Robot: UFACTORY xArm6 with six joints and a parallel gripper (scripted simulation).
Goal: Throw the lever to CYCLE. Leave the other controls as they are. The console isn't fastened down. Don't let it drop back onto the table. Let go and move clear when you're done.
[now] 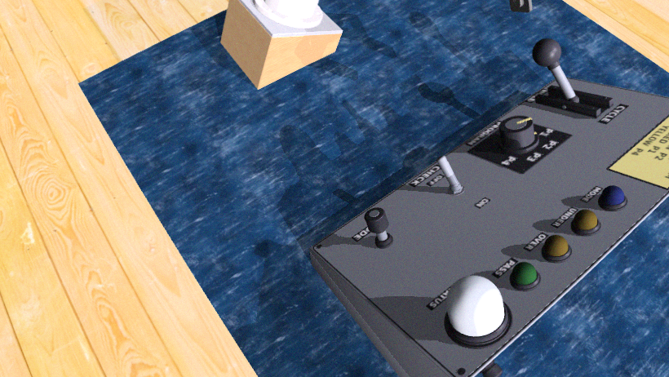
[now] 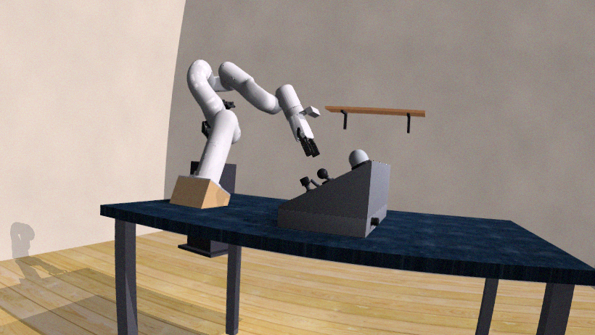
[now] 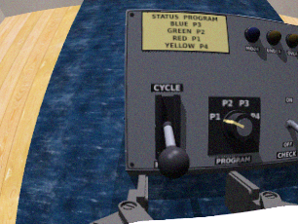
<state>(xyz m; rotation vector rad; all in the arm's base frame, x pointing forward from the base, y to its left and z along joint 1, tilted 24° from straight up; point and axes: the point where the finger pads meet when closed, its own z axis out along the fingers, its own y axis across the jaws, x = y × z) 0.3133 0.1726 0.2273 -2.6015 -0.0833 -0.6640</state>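
Note:
The grey sloped console (image 1: 449, 233) (image 2: 341, 199) (image 3: 195, 67) stands on the blue table top (image 1: 210, 140). Its lever, with a black ball knob (image 1: 547, 52) (image 2: 321, 172) (image 3: 172, 160), leans to the end of its slot (image 1: 573, 100) (image 3: 169, 119) away from the CYCLE label (image 1: 613, 113) (image 3: 167, 88). My gripper (image 2: 311, 149) (image 3: 187, 190) is open and empty. It hangs in the air above and a little behind the knob, apart from it, with the knob roughly between the fingers' line in the wrist view. Only a bit of the gripper (image 1: 520, 4) shows in the top view.
On the panel are a PROGRAM rotary knob (image 1: 518, 133) (image 3: 239, 121), a CHECK toggle (image 1: 450, 175), a small knob (image 1: 378, 225), a white dome (image 1: 476, 306) (image 2: 358, 156), coloured buttons such as a green one (image 1: 524, 274), and a yellow placard (image 1: 648, 154) (image 3: 185, 32). The arm's wooden base block (image 1: 276, 51) (image 2: 199, 192) stands behind.

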